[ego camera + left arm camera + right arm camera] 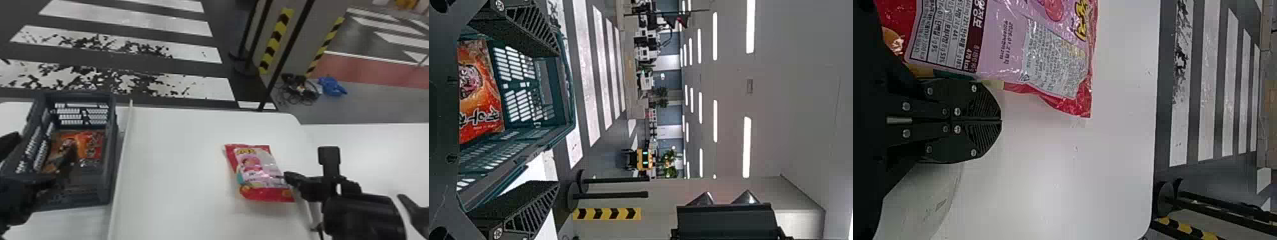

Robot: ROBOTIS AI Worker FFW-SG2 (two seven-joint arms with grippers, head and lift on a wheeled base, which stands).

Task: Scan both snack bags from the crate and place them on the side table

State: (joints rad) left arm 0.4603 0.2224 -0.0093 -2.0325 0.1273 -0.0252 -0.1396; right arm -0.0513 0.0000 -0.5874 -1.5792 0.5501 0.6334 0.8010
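Presently, head view: pink bag (260, 170) lies on white table (175, 159), orange bag (91, 145) inside crate (110, 166); left wrist view: left gripper (557, 118) spread, nothing in hand, requiring advance and grasp; right wrist view: right gripper (1001, 120) clenched, empty.

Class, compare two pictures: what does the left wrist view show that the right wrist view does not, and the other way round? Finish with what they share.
Left wrist view: a dark teal slotted plastic crate holding an orange-red glossy snack bag, the open left gripper, and long white ceiling lights.

Right wrist view: a pink-and-red glossy snack bag beside the right gripper, its black jaws shut.

Both: white crosswalk stripes, a smooth white tabletop and yellow-and-black chevron strips.
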